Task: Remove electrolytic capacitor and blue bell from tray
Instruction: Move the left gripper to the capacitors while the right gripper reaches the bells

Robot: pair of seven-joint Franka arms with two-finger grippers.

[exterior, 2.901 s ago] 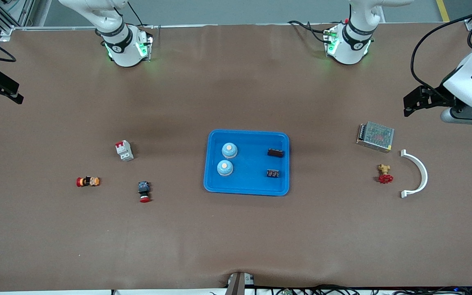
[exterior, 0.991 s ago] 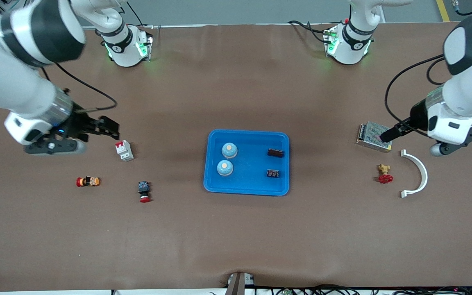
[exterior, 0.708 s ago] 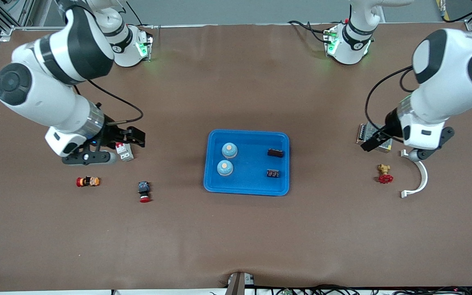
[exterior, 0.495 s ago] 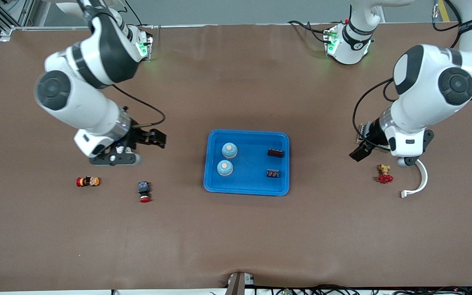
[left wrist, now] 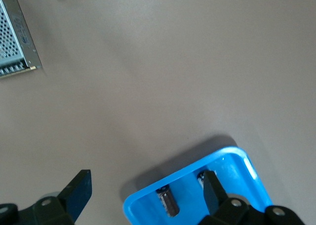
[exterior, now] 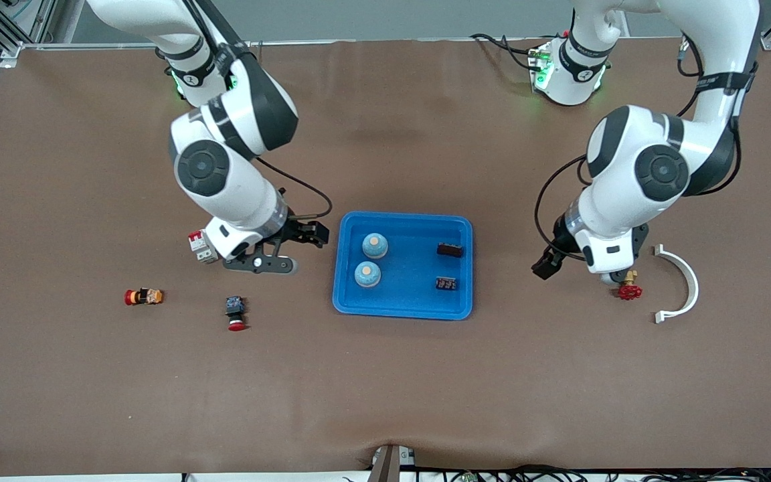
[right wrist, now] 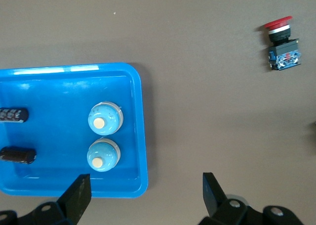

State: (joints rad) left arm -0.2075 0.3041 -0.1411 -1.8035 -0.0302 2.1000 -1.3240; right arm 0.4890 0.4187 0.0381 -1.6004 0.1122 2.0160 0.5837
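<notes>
In the shallow blue plastic tray (exterior: 404,304) at table centre: two round blue bells (exterior: 374,246) with pale buttons facing up, toward the right arm's end; two dark cylindrical capacitors (exterior: 450,250) lying flat, long axes running along the table between the two arms' ends, toward the left arm's end. Right gripper (exterior: 310,232) hovering just beside the tray's edge, jaws spread wide, empty. Left gripper (exterior: 547,264) high over bare table between tray and red-handled brass valve (exterior: 628,286), jaws wide, empty. Perforated metal box (left wrist: 14,43) seen only from the left wrist, hidden under the arm in front view.
</notes>
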